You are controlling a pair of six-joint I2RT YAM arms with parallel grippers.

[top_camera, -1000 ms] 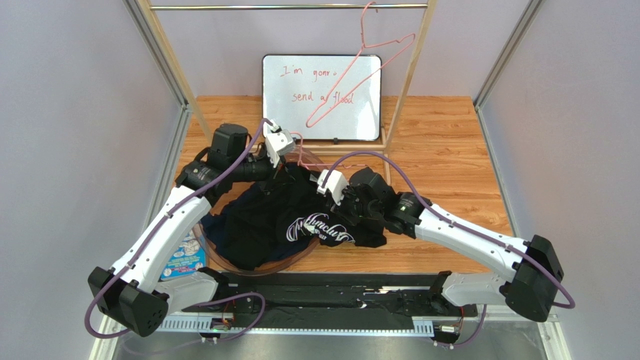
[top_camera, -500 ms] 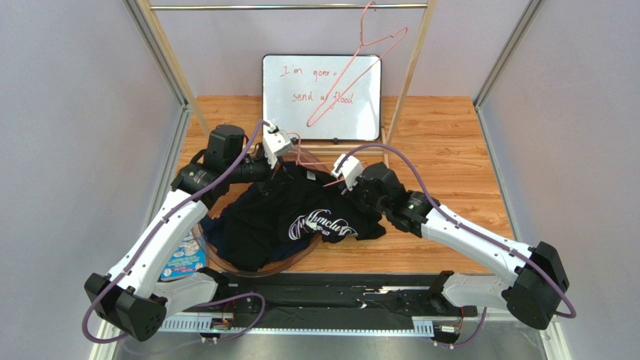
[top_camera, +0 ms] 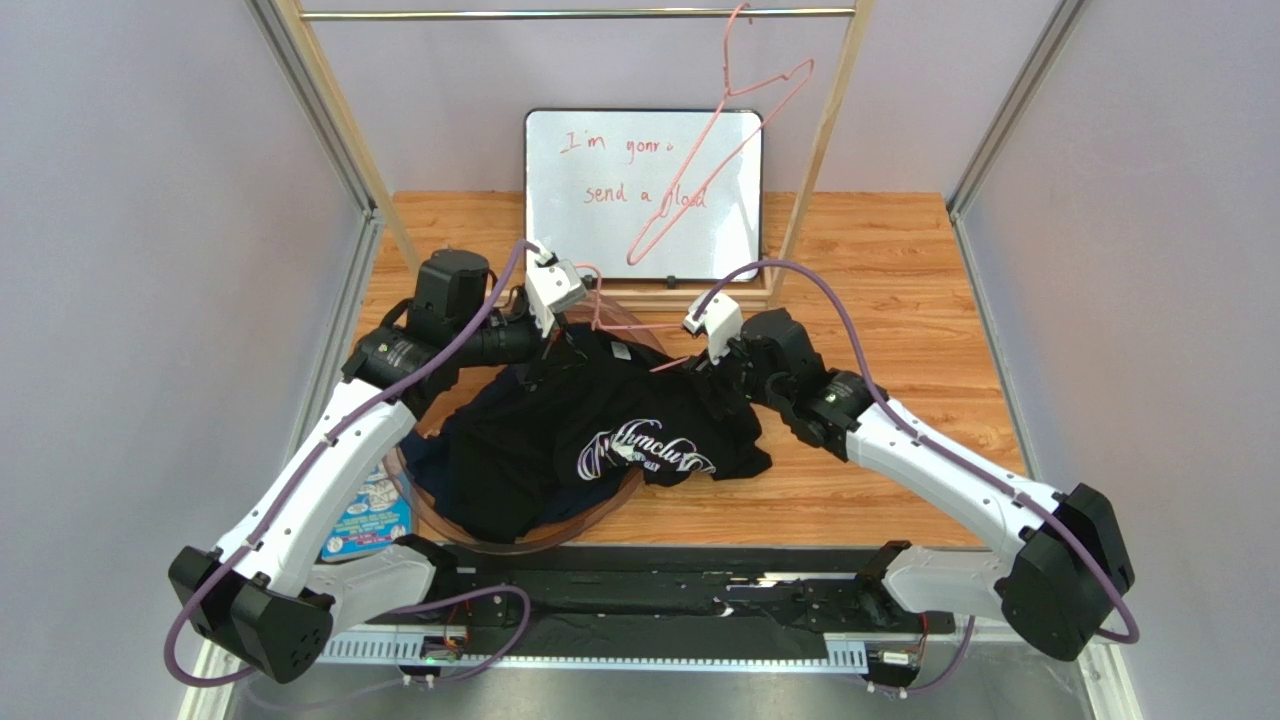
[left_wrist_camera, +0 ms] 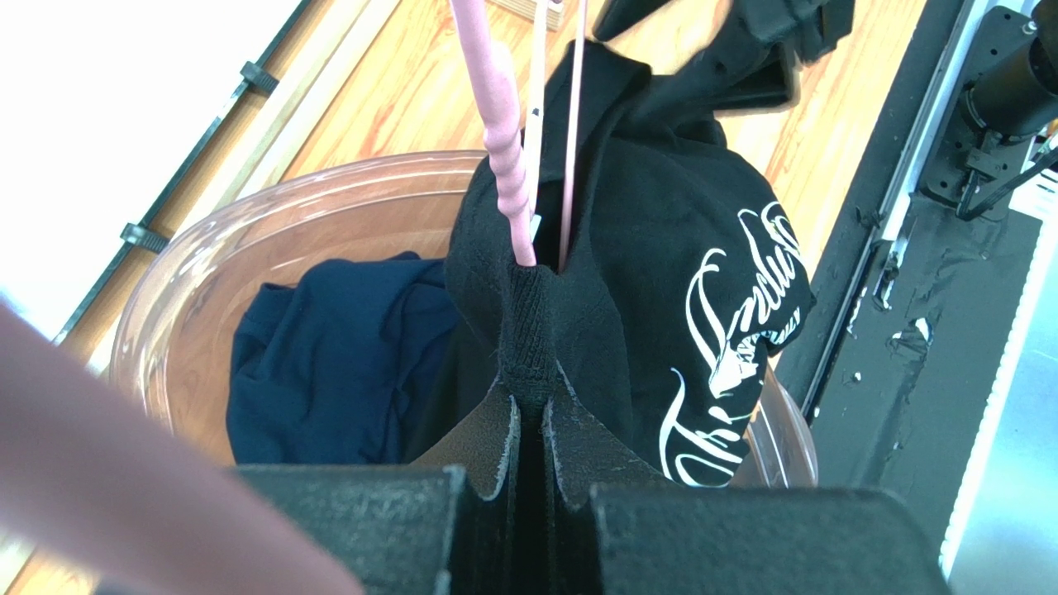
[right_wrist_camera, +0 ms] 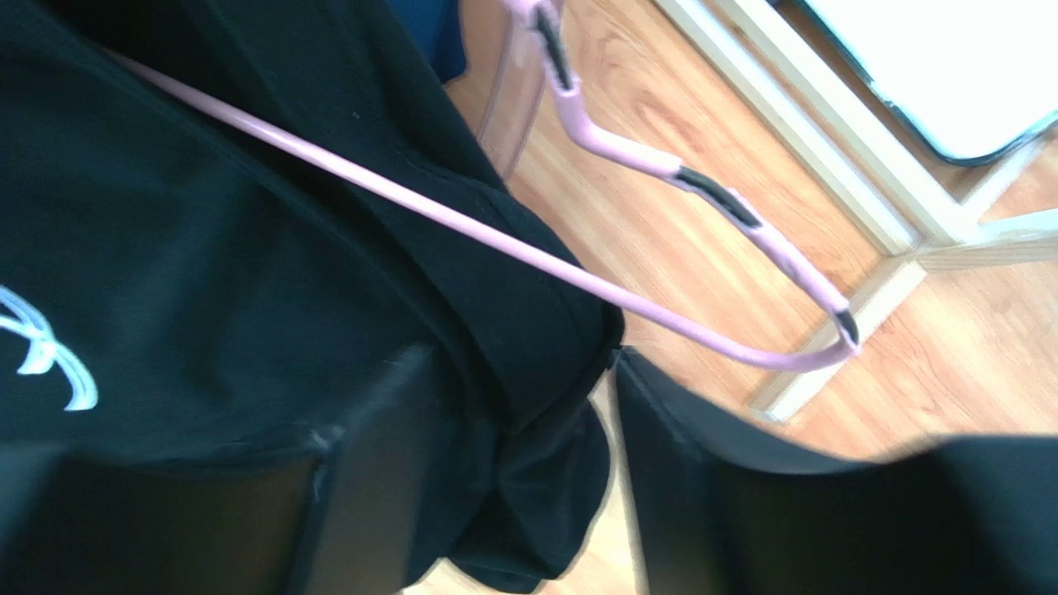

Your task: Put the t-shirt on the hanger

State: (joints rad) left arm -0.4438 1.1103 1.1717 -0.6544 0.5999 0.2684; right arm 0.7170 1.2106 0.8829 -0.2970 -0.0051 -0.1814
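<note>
hanger end bare, shirt could slip

top view: the shirt [top_camera: 601,428] lies bunched, partly over the bowl [top_camera: 496,536] and partly on the table [top_camera: 887,300]. the hanger [top_camera: 613,312] pokes out at its far edge, between the left pincer [top_camera: 579,333] and the right pincer [top_camera: 691,365]. the bowl's rim and the navy cloth [top_camera: 425,455] inside could snag or ride along if the shirt is lifted. a spare hanger [top_camera: 706,165] and the whiteboard [top_camera: 601,225] stand well behind (no obstacle as things lie).

left wrist: the left pincer is clenched on the ribbed collar, just beside the hanger's wire neck. a sharp pull could drag the collar off the wire.

right wrist: the hanger's shoulder end sticks out bare past the shirt, its wire showing over the cloth. the right pincer's jaws stand apart with a wad of shirt between them; whether it grips i cannot tell. if the wad slides free, this shoulder won't get covered.
</note>
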